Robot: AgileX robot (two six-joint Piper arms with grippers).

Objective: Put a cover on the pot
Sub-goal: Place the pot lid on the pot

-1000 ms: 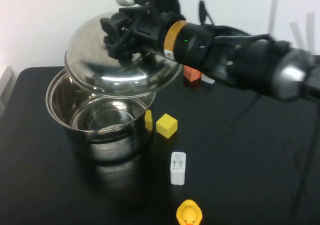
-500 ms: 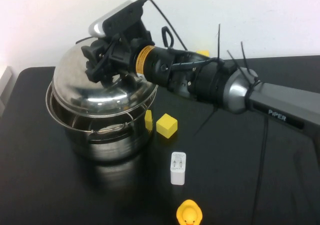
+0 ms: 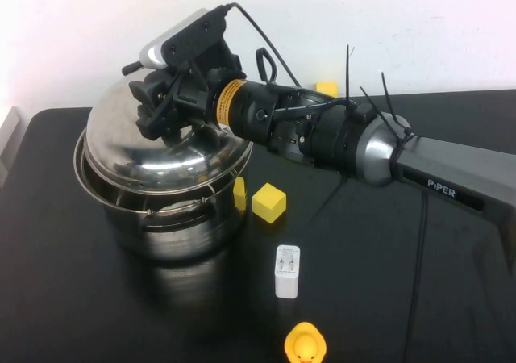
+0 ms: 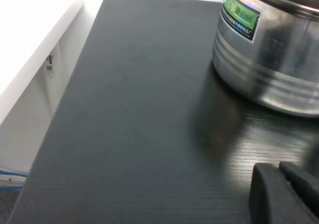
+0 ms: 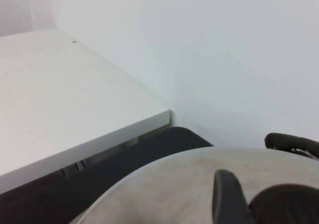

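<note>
the high view looks down from a raised spot on the robot's own side, facing the back wall, and takes in part of the black table (image 3: 451, 315) with the pot (image 3: 161, 210). the left wrist view sits low and close over the table (image 4: 139, 114), facing the pot (image 4: 269, 59) side-on; the left gripper (image 4: 286, 194) shows at its edge. the right wrist view rides on the right gripper (image 5: 259, 199), very close above the lid (image 5: 174, 189), facing a white surface (image 5: 60, 99) and wall beyond the table. the left wrist and high views share the pot.
</note>
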